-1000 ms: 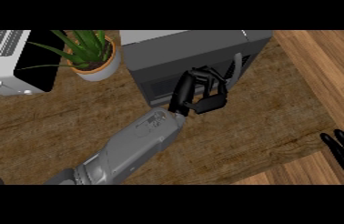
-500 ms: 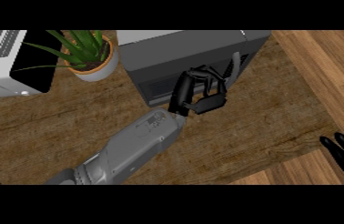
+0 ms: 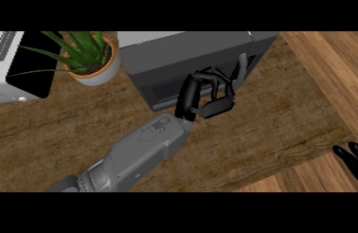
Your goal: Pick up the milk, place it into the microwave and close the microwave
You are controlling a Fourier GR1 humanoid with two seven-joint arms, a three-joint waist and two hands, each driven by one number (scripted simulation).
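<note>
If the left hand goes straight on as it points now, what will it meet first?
Probably the microwave door, by its handle; the left hand looks close, but depth is unclear.

The counter shows matt brown wood grain, a little rough. The microwave looks like smooth, dull grey metal. The left forearm is smooth grey plastic, the left hand matt black. The far-left pot looks like matt clay.
</note>
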